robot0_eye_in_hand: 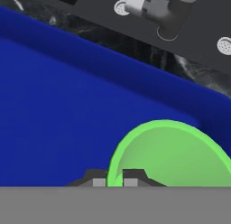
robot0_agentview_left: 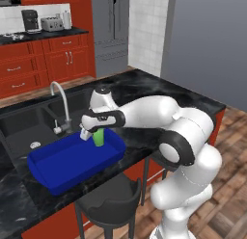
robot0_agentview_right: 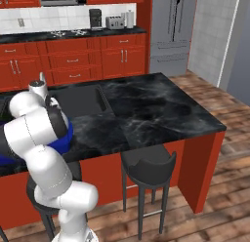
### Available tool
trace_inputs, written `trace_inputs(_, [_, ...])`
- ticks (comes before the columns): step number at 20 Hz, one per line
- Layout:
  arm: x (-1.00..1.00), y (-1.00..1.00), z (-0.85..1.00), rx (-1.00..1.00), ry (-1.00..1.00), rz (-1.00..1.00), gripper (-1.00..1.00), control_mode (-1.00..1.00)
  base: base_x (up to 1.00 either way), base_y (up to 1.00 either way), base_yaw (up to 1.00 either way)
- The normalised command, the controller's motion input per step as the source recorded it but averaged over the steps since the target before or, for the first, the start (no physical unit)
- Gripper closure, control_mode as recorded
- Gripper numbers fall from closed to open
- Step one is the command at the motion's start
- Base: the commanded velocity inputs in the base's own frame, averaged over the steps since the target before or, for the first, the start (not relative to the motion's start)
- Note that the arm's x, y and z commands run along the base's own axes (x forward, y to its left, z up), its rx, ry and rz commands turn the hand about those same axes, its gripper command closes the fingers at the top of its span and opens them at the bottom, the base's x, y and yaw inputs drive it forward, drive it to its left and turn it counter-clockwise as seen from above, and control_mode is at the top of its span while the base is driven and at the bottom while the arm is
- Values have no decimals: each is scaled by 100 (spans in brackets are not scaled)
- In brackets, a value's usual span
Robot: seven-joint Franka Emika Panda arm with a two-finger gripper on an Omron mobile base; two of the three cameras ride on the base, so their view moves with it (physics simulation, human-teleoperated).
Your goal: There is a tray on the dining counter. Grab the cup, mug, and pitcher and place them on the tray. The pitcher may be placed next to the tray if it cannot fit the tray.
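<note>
One white arm shows in the left base view, reaching leftward from its base at lower right, forearm level over the dark worktop (robot0_agentview_left: 144, 86) and wrist bent down so the hand (robot0_agentview_left: 91, 135) hangs over the right end of the single blue tray (robot0_agentview_left: 58, 161). One green cup (robot0_agentview_left: 99, 137) stands upright at the hand, mouth up, inside the tray near its far right corner; the tray's long side runs along the worktop's near edge, just in front of the sink and its curved faucet (robot0_agentview_left: 60, 100). From the right base view, the arm's bulky links stand at the left, hiding most of the tray (robot0_agentview_right: 68, 136), of which a blue sliver shows. Looking down through the hand view, the two fingertips (robot0_eye_in_hand: 131, 181) pinch the cup's (robot0_eye_in_hand: 180, 160) rim, closed on it, above the tray's (robot0_eye_in_hand: 67, 119) floor.
</note>
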Motion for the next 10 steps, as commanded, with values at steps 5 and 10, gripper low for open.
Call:
trace_inputs(5, [25,0,-19,4,0,0,100,-100,0,0,0])
trace_inputs(10, [3,0,-31,3,0,0,100,-100,0,0,0])
